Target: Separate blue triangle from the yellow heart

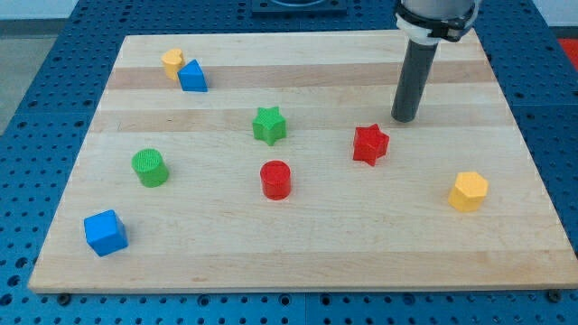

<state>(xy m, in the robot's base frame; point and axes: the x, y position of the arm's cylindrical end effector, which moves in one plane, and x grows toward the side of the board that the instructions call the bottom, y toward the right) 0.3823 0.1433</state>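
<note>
The blue triangle (192, 77) sits near the view's top left of the wooden board, touching the yellow heart (172, 63), which lies just up and left of it. My tip (404, 119) rests on the board at the view's right of centre, far to the right of both blocks. It stands just up and right of the red star (370, 144), with a small gap between them.
A green star (269, 125) lies at the centre, a red cylinder (275, 179) below it, a green cylinder (150, 168) at the left, a blue cube (106, 232) at the bottom left and a yellow hexagon (469, 191) at the right. The board (298, 262) ends in a blue pegboard surround.
</note>
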